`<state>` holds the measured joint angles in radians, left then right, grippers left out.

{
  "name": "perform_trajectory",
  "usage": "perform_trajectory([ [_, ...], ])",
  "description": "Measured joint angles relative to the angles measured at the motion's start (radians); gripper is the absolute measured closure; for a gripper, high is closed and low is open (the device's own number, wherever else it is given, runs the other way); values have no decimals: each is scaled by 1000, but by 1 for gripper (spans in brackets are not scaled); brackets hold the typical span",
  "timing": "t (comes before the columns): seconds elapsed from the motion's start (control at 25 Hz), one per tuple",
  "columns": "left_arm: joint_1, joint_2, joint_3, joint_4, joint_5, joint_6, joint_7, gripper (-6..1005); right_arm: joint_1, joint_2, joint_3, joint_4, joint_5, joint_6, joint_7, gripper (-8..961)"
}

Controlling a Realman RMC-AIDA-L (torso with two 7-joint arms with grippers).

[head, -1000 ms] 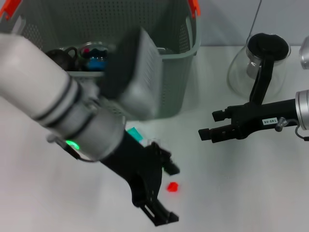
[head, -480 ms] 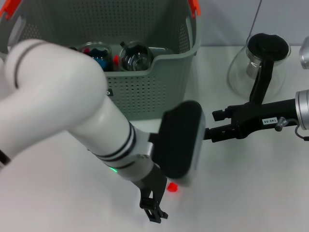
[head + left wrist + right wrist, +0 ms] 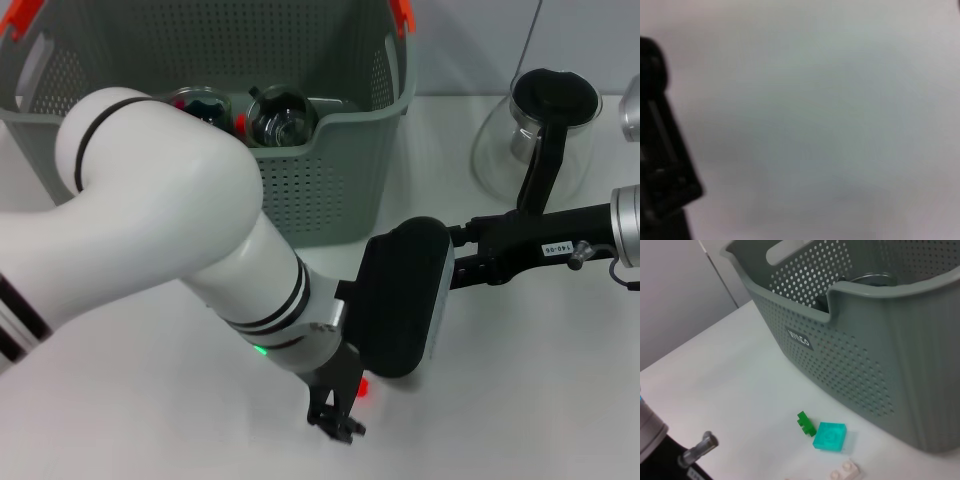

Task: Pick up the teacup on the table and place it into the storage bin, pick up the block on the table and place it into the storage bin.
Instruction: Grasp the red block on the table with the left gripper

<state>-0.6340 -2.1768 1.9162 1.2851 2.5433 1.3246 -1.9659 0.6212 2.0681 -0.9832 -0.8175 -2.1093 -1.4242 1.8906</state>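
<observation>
A: Left gripper (image 3: pixel 337 418) is down low at the near edge of the bench (image 3: pixel 520 400), right beside a small red block (image 3: pixel 361 388); the fingers are open, so they're not pinching anything.

B: And the storage bin (image 3: pixel 330 190)?

A: Sitting at the back with glassware (image 3: pixel 280 115) already inside it, so I'd judge the teacup part done and the block step in hand; more blocks, a teal tile (image 3: pixel 830 436), a green piece (image 3: pixel 805 422) and a cream one (image 3: pixel 846 472), lie by the bin's front wall.

B: Right gripper?

A: Parked to the right by the glass teapot (image 3: pixel 540 130); its fingers are hidden behind the left arm; next call is a clean pinch on the red block, then a lift over the rim.
</observation>
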Motion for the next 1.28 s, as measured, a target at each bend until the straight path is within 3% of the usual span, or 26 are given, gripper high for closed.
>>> perform_trajectory([
  [0.08, -15, 0, 4, -23, 4, -24, -18, 198, 0, 1, 0, 0, 0, 1, 0, 26],
  [0.28, -43, 0, 6, -72, 7, -61, -34, 421, 0, 1, 0, 1, 0, 3, 1, 25],
  [0.8, -74, 0, 7, -135, 1, -82, -46, 465, 4, 0, 0, 2, 0, 6, -1, 25],
  [1.04, -77, 0, 7, -144, 0, -87, -46, 560, 4, -2, 0, 1, -1, 12, 1, 25],
  [1.28, -77, 0, 9, -145, 0, -89, -47, 561, 7, -2, 0, 2, -1, 15, 1, 25],
])
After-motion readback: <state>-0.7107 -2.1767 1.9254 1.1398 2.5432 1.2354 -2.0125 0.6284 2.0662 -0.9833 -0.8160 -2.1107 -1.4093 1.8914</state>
